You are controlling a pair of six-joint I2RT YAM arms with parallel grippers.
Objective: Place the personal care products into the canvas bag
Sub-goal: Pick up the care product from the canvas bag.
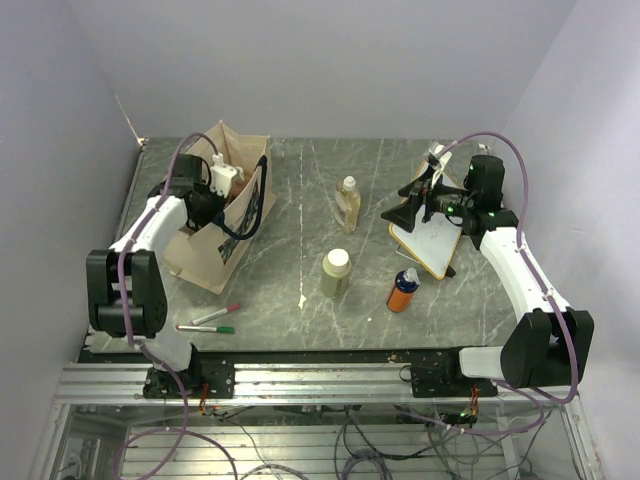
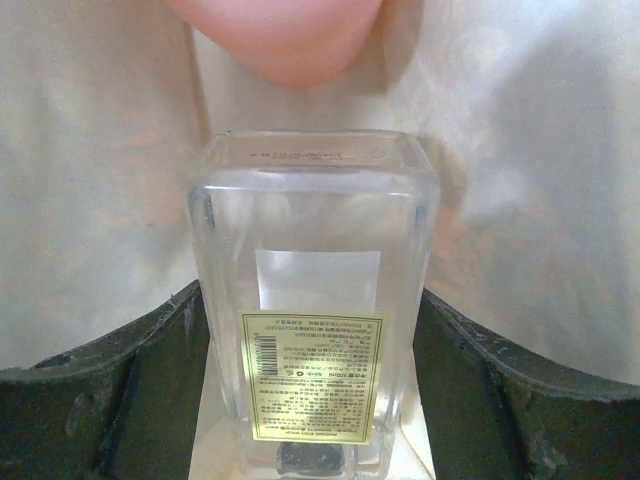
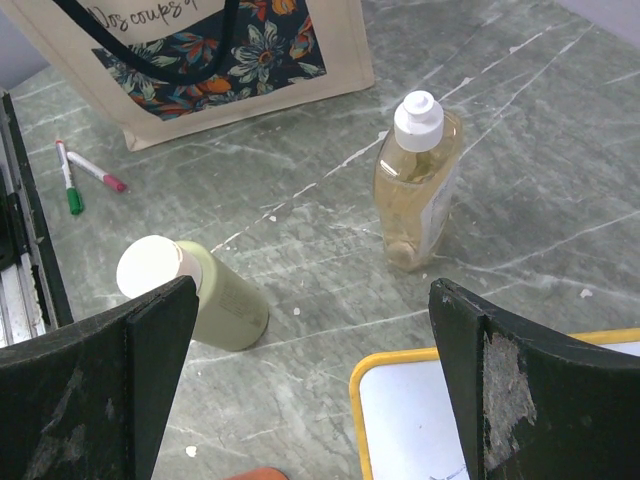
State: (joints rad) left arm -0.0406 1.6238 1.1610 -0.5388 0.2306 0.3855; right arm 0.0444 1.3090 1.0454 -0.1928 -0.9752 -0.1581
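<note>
The canvas bag [image 1: 215, 235] stands open at the left; its flowered side also shows in the right wrist view [image 3: 200, 60]. My left gripper [image 1: 222, 180] is down in the bag's mouth, shut on the clear bottle [image 2: 315, 300], black cap toward the wrist. The salmon-pink bottle [image 2: 290, 30] lies just beyond it inside the bag. The amber bottle [image 1: 347, 205], the pale green bottle [image 1: 336, 273] and the orange bottle [image 1: 403, 291] stand on the table. My right gripper [image 1: 405, 205] is open and empty above the table, right of the amber bottle [image 3: 418, 190] and beyond the green bottle [image 3: 195, 295].
A yellow-framed whiteboard [image 1: 432, 240] lies under my right gripper; its corner shows in the right wrist view [image 3: 400, 420]. Red and green marker pens [image 1: 212, 320] lie near the front left, in front of the bag. Walls close in the table on three sides.
</note>
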